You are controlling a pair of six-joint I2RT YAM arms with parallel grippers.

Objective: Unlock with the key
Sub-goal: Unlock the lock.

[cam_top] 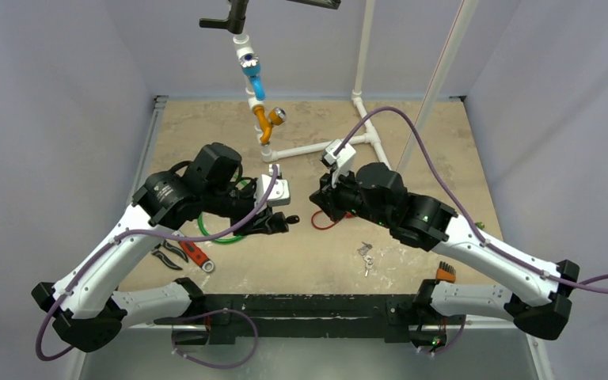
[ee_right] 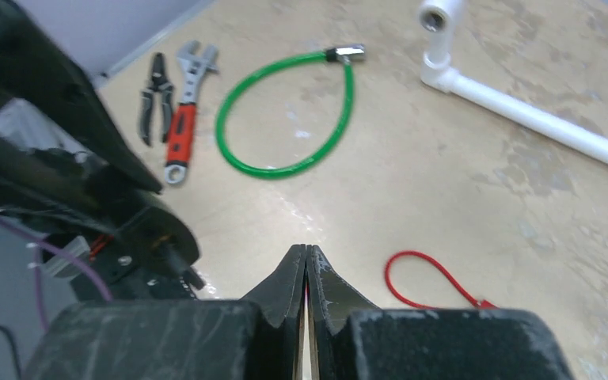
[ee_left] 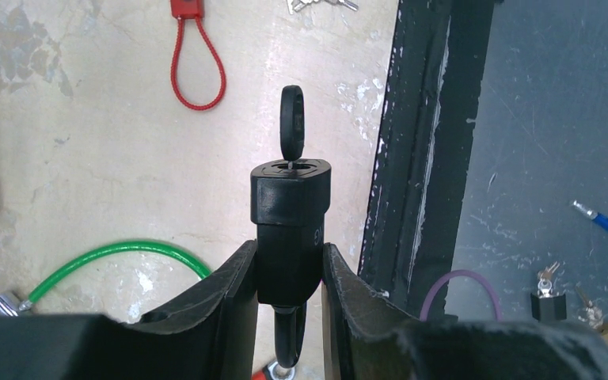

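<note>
1. Progress: the key (ee_left: 290, 119) is already seated in the top face of the lock body (ee_left: 291, 198), sticking out at 12 o'clock in the left wrist view. I judge insertion done, with the turn and release left. I cannot tell whether it has been turned.
2. Grip, left: the left gripper (ee_left: 287, 261) has its jaws clamped on the two flanks of the lock body. It holds the body off the table with the key end pointing away from the wrist.
3. Grip, right: the right gripper (ee_right: 305, 257) has its fingers pressed together with nothing visible between them. In the top view it sits at about 2 o'clock of the left one, near but apparently not on the key.
4. Lock: matte black and blocky, with a rounded-triangle top face. The key head is a flat black oval ring and its blade barely shows.
5. The green cable (ee_right: 285, 119) is a glossy coated loop. Its metal pin lies free on the table at the loop's 1 o'clock, not in the held body.
6. The red cable loop (ee_right: 427, 277) is thin cord.
7. The spare keys (cam_top: 366, 255) are a small metal bunch at 5 o'clock of the right gripper.
8. The table (cam_top: 443, 158) is beige, mottled and scuffed.
</note>
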